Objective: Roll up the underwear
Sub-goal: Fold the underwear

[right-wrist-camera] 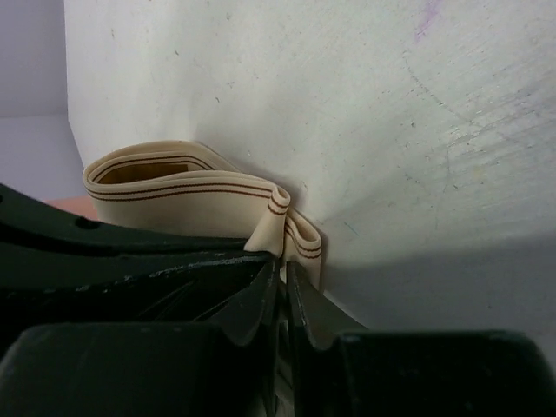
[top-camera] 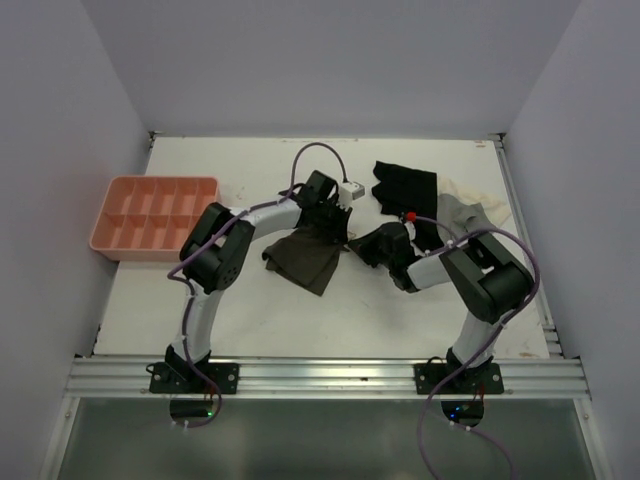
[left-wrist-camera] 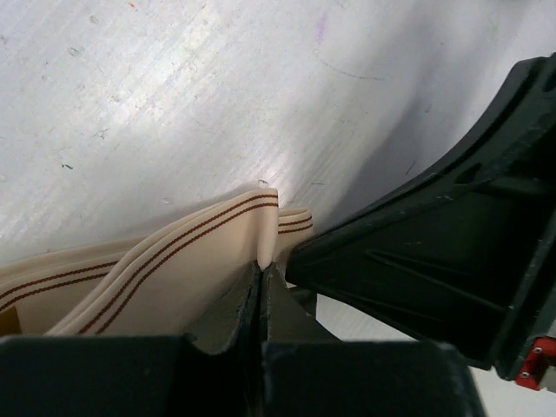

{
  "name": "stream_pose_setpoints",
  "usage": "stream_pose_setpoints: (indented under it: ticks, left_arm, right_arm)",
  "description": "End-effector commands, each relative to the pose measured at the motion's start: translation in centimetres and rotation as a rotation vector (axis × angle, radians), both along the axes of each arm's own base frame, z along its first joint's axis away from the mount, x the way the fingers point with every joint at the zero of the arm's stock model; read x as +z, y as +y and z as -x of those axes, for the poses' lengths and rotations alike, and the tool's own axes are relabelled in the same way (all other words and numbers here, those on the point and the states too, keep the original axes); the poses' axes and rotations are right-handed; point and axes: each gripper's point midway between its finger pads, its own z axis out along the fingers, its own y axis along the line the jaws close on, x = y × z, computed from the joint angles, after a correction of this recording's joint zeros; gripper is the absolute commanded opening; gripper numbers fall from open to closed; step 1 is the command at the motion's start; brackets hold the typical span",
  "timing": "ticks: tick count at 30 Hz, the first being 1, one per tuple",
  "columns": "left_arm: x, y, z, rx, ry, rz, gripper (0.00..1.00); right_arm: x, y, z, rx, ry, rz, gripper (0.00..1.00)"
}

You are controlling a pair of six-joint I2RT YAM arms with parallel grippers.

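Note:
The underwear (top-camera: 305,258) lies dark brown and crumpled at the middle of the white table, and its pale beige waistband (left-wrist-camera: 174,261) with thin red stripes stands up in folds. My left gripper (left-wrist-camera: 263,265) is shut on a fold of that band, its tip hard against the right gripper's black body (left-wrist-camera: 434,261). My right gripper (right-wrist-camera: 282,265) is at the band's end loop (right-wrist-camera: 295,230). Its jaws stand a narrow slit apart, with the band touching their tips. From above, the left gripper (top-camera: 335,230) and the right gripper (top-camera: 362,247) meet at the garment's right edge.
A pink compartment tray (top-camera: 155,215) sits at the table's left edge. A black garment (top-camera: 405,185) and a grey-and-cream garment (top-camera: 475,210) lie at the back right, close behind the right arm. White walls enclose the table (top-camera: 200,320) on three sides.

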Motion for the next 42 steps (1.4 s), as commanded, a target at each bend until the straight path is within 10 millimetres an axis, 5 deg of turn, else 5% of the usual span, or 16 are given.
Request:
stream_pose_setpoints:
  ticks: [1,5,9,24,33,37,42]
  left_arm:
    - [-1.7,0.5,0.8,0.003,0.077,0.007,0.00]
    - [-2.6,1.0,1.6,0.001,0.110,0.006,0.00]
    - [-3.0,1.1,1.9,-0.007,0.113,0.004,0.00]
    - [-3.1,2.1,2.3,-0.015,0.088,-0.026,0.05]
    - [-3.4,2.7,2.9,-0.028,0.082,-0.040,0.00]
    - [-3.4,2.7,2.9,-0.031,0.079,-0.042,0.00]
    - [-3.4,2.7,2.9,-0.035,0.079,-0.041,0.00]
  right_arm:
    - [2.3,-1.4,-0.4,-0.026,-0.065,0.064,0.14]
    - [4.5,-2.2,-0.4,-0.054,-0.104,0.077,0.31]
    - [5.8,-2.6,-0.7,-0.065,-0.108,0.103,0.30]
    - [1.3,-0.5,-2.8,-0.081,-0.023,0.038,0.27]
    - [4.1,-1.1,-3.1,-0.118,-0.091,0.007,0.13]
    - [5.2,-1.1,-3.4,-0.105,-0.086,0.049,0.28]
    - [3.7,-0.6,-3.7,-0.084,-0.028,0.081,0.29]
